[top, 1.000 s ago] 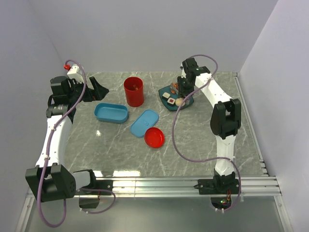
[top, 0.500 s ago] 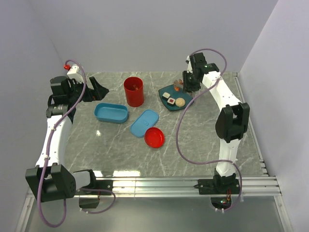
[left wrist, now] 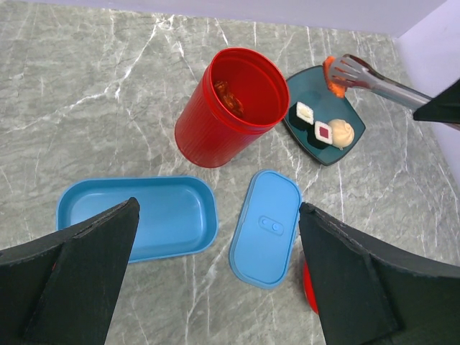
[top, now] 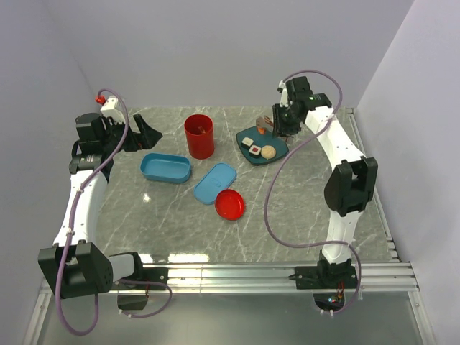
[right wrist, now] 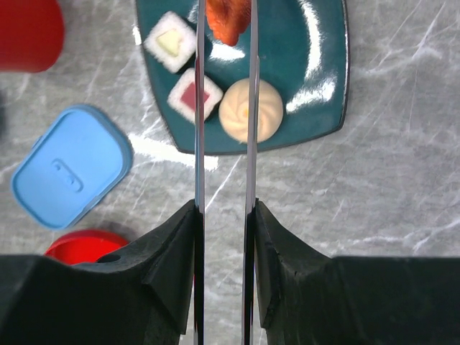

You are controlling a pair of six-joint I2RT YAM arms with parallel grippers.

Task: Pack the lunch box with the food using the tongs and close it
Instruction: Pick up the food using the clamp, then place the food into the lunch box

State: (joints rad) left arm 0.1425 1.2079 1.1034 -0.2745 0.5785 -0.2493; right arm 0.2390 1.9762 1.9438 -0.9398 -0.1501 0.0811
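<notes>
The light-blue lunch box [top: 165, 168] [left wrist: 136, 215] lies open with nothing in it, and its lid [top: 215, 182] [left wrist: 266, 228] [right wrist: 72, 165] rests flat to its right. My right gripper [top: 286, 122] [right wrist: 224, 208] is shut on the silver tongs [left wrist: 374, 79] [right wrist: 200, 144]. The tong tips pinch an orange food chunk [left wrist: 330, 75] [right wrist: 228, 18] above the teal plate's back edge. Two sushi rolls [right wrist: 170, 41] [right wrist: 194, 95] and a beige ball [right wrist: 250, 109] lie on the plate [top: 277, 147] [right wrist: 302, 43]. My left gripper [top: 147, 134] [left wrist: 218, 208] hangs open behind and above the box, holding nothing.
A tall red cup [top: 199, 136] [left wrist: 230, 108] stands between the box and the plate, with an orange piece inside. A round red dish [top: 230, 205] [right wrist: 83, 244] lies in front of the lid. Walls close off the back and both sides.
The right arm has risen and drawn back toward the rear, lifting the orange chunk off the plate in the tongs. The left arm has not moved.
</notes>
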